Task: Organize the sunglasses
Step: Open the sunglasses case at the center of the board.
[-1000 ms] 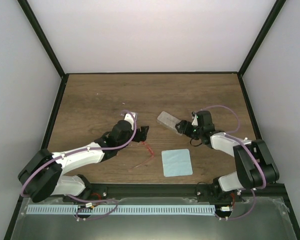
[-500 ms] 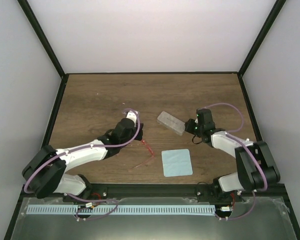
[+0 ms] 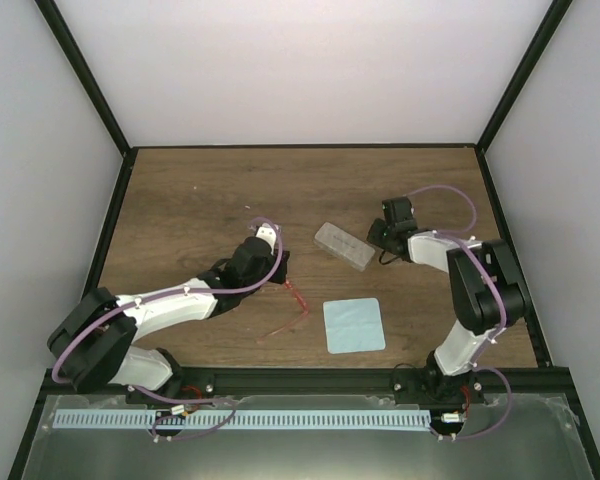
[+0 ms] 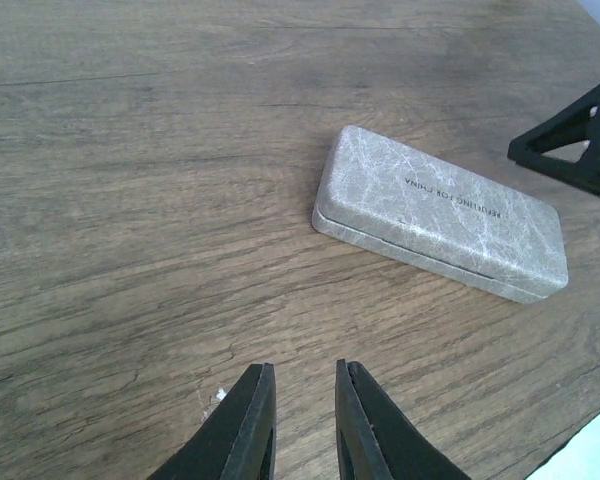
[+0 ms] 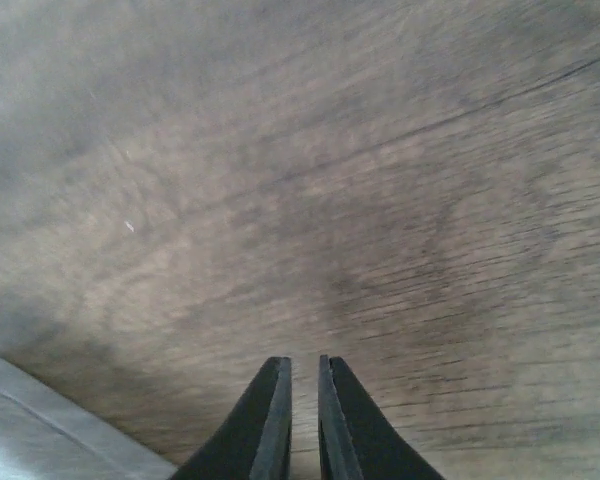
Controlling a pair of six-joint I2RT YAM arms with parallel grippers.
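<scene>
The sunglasses [image 3: 297, 297], a thin red wire frame, lie on the wooden table with one slim arm trailing toward the near left. My left gripper [image 3: 283, 266] [image 4: 305, 365] hovers just behind them; its jaws stand a narrow gap apart with nothing between them. The glasses do not show in either wrist view. My right gripper [image 3: 377, 238] [image 5: 303, 358] is shut and empty, low over bare wood just right of the grey case [image 3: 342, 246] [image 4: 440, 213]. The case is closed.
A pale blue square cloth [image 3: 354, 325] lies near the front edge, right of the sunglasses; its corner shows in the left wrist view [image 4: 598, 452]. The case's edge [image 5: 40, 440] shows at the lower left of the right wrist view. Black posts frame the table's sides.
Both grippers have closed up. The right gripper has drawn back from the case's right end toward the far right. The left gripper has stayed near the sunglasses, which have not moved.
</scene>
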